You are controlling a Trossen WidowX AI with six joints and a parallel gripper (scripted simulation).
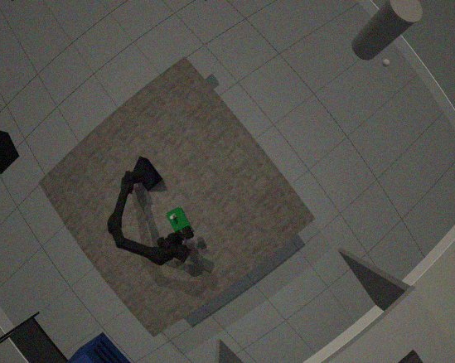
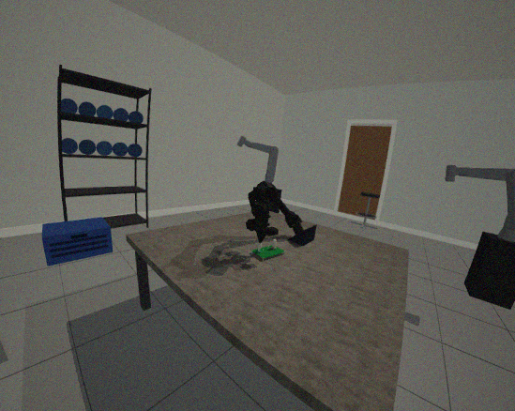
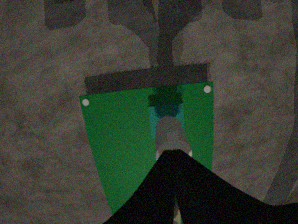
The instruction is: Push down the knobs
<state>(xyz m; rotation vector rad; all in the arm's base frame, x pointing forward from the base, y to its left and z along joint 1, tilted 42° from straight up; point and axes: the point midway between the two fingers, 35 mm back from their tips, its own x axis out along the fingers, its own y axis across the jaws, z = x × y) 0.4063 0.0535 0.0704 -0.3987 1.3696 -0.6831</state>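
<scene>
The green circuit board (image 1: pixel 184 216) (image 2: pixel 270 253) (image 3: pixel 117 145) stands on the table. My gripper (image 2: pixel 261 240) (image 3: pixel 172 157) is shut, with nothing between its fingers. It points down over one pale grey knob (image 3: pixel 171 135). Its tips cover the knob's top in the wrist view and look to be at or just above it; contact is not clear. A teal potentiometer (image 3: pixel 154 122) shows under that knob. Whether a gap remains between them is hidden. The other pale knob (image 1: pixel 173 216) (image 2: pixel 275 242) stands upright farther along the board. Its height above its potentiometer is too small to tell.
The arm's dark base (image 1: pixel 147 173) (image 2: pixel 304 235) stands on the table (image 1: pixel 234 166) (image 2: pixel 340 291) beside the board. Pale dots (image 3: pixel 85 102) (image 3: pixel 207 89) mark two board corners. A shelf rack, a blue box and other arms stand beyond the table.
</scene>
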